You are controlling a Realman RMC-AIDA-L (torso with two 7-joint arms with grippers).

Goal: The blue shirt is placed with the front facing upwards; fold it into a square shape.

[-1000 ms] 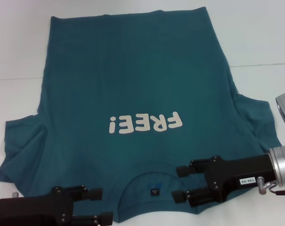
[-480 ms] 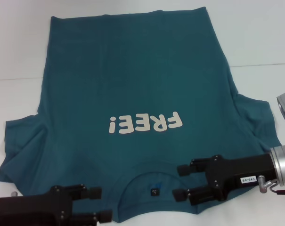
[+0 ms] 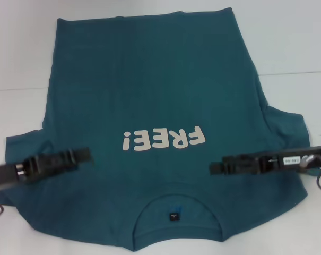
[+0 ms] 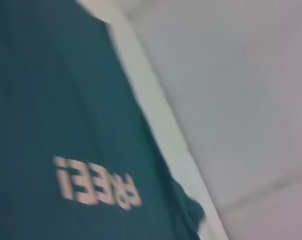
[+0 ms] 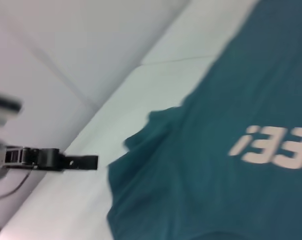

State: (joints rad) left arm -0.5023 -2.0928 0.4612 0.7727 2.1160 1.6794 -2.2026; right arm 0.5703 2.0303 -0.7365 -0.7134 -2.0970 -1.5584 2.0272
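So, in the head view you had the blue shirt spread flat across the middle of the frame on the white table, front up, the cream lettering just below centre and the collar with its small neck label at the bottom edge. Nothing was folded yet, so you were at the opening step, by my reading: bringing both arms over the garment. The left gripper reached in from the left edge, over the left sleeve; the right gripper came in from the right edge, over the shoulder area. Each showed edge-on, and I could not tell whether either claw was spread or clenched; neither visibly held cloth.

Next, in the left wrist view you saw only the shirt filling the left part, the lettering at lower left and bare table to the right.

Finally, in the right wrist view the shirt filled the right side, and the left gripper showed far off at the left edge.

Your next move likely called for lowering onto a sleeve or shoulder edge and pinching cloth cleanly.
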